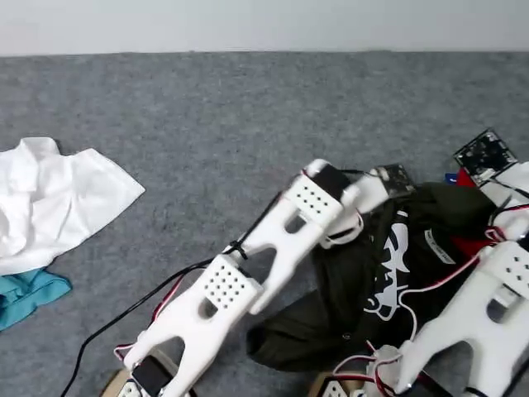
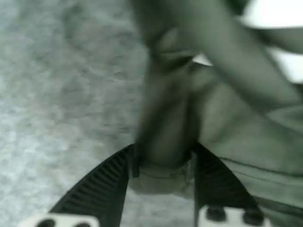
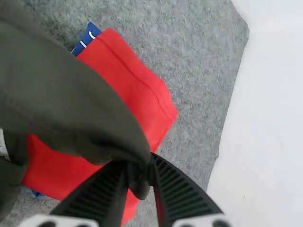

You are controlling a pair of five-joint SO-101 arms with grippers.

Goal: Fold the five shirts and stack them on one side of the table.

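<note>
Seemingly midway: red shirt (image 3: 128, 94) lies on blue shirt (image 3: 88, 39) by the table's (image 1: 248, 107) right edge, left gripper (image 2: 163, 158) is part open at the dark shirt and right gripper (image 3: 139, 176) pinches it, white shirt (image 1: 58, 198) and teal shirt (image 1: 29, 296) wait at the left edge.

Grey, carpet-like tabletop (image 1: 248, 107) running up to white wall (image 1: 264, 25) at 12 o'clock. White shirt (image 1: 58, 198) lying crumpled at 9 o'clock, overlapping teal shirt (image 1: 29, 296) at 8 o'clock. Dark olive shirt (image 1: 347, 281) with white print bunching at 4 o'clock. Red shirt (image 3: 128, 94) lying at 3 o'clock over blue shirt (image 3: 87, 35), whose corner is peeking out. Black cable (image 1: 124, 314) trailing at 7 o'clock.
</note>
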